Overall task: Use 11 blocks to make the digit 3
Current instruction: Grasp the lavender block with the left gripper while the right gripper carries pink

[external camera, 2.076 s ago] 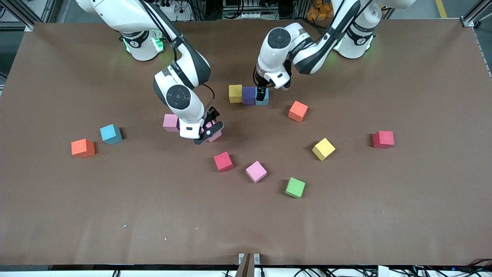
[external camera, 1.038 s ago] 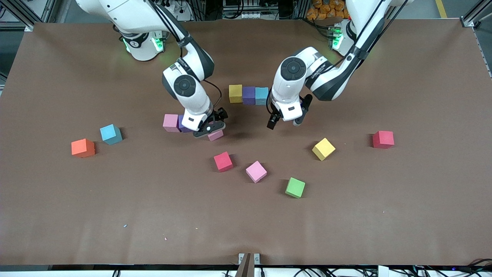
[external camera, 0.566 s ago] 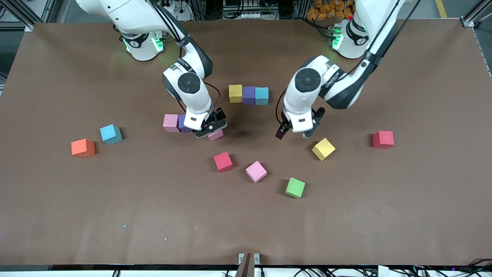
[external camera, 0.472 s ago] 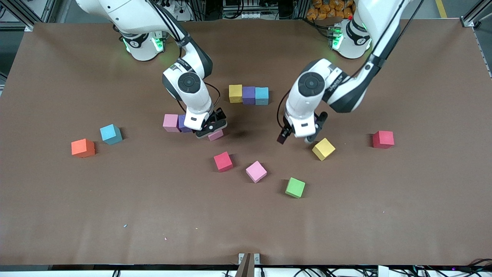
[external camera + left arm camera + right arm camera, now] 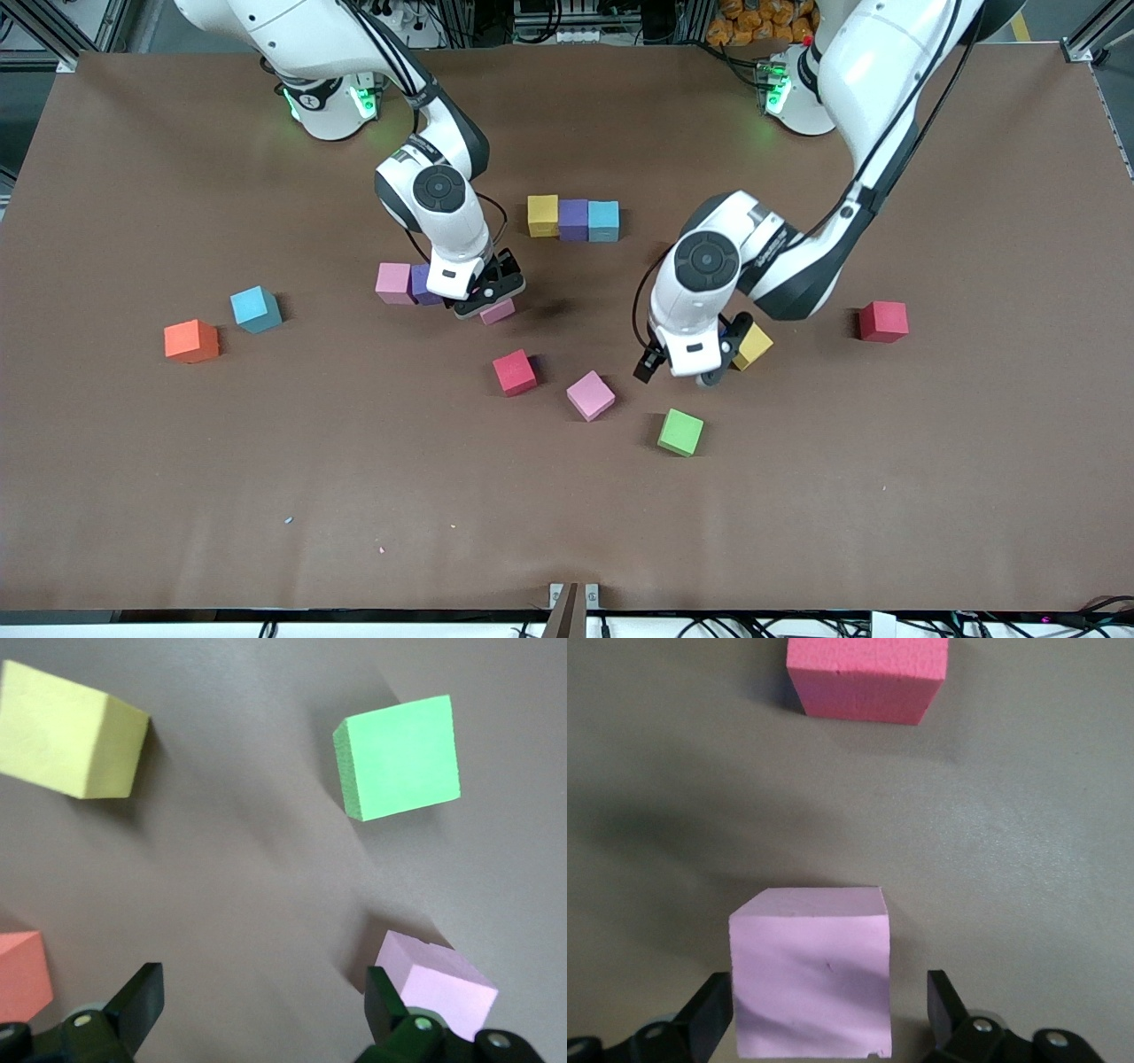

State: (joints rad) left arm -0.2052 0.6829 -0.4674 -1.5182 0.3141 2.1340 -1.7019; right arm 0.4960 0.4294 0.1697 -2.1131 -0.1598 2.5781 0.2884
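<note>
A yellow block [image 5: 543, 215], a purple block [image 5: 574, 219] and a blue block [image 5: 604, 221] touch in a row mid-table. My right gripper [image 5: 485, 299] is low and open around a pink block [image 5: 500, 311], [image 5: 811, 983], with a gap at each finger. Beside it sit another pink block [image 5: 393, 283] and a purple block [image 5: 420, 283]. My left gripper [image 5: 679, 374], [image 5: 263, 997] hangs open and empty over bare table between a yellow block [image 5: 755, 344], [image 5: 66, 731], a green block [image 5: 680, 432], [image 5: 399, 757] and a pink block [image 5: 591, 395], [image 5: 438, 979].
A red block [image 5: 515, 371], [image 5: 868, 678] lies nearer the front camera than the right gripper. Another red block [image 5: 883, 321] sits toward the left arm's end. A blue block [image 5: 255, 308] and an orange block [image 5: 190, 341] sit toward the right arm's end. An orange block [image 5: 18, 974] edges the left wrist view.
The left arm has swung from beside the three-block row toward the front camera, passing over an orange block that it now hides. The right gripper has stayed low around its pink block.
</note>
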